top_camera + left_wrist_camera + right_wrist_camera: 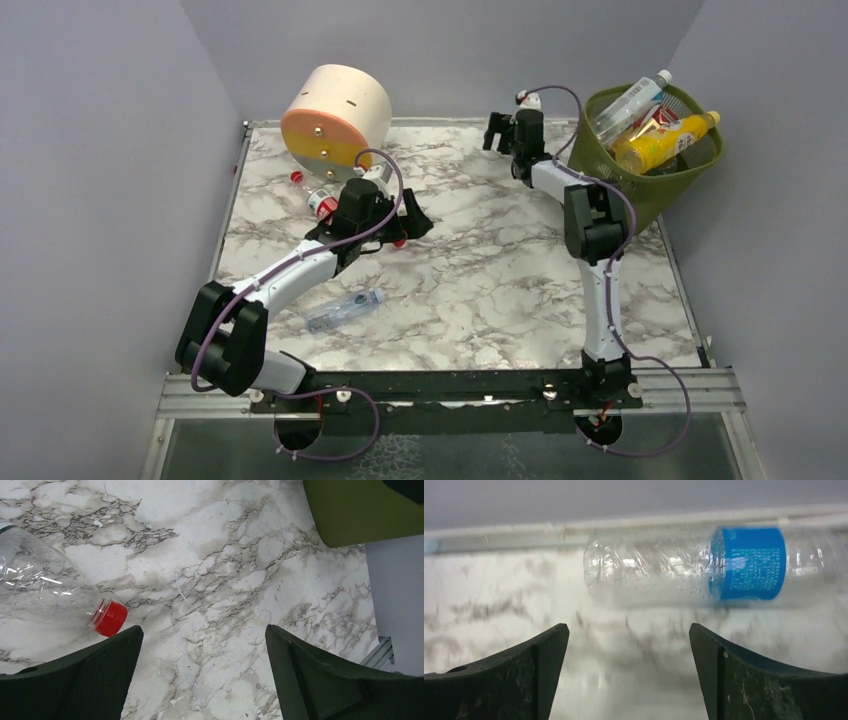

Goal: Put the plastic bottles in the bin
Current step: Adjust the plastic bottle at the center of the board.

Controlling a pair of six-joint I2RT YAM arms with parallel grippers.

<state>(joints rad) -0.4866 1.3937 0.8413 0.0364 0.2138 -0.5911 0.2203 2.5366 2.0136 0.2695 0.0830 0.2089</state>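
Observation:
The olive-green bin (668,185) stands at the back right with several bottles in it, among them a clear one (630,100) and a yellow one (665,140). My left gripper (418,222) is open and empty over the table's middle left. In the left wrist view (204,647) a clear bottle (45,585) with a red cap (109,618) lies just ahead of the left finger. My right gripper (497,132) is open and empty near the back wall. In the right wrist view (629,645) a clear bottle with a blue label (704,565) lies ahead of it against the wall.
A cream-orange-yellow round drawer box (335,115) stands at the back left. A red-labelled bottle (322,203) lies in front of it. A clear bottle with a blue cap (343,309) lies near the front left. The bin's corner (365,510) shows in the left wrist view.

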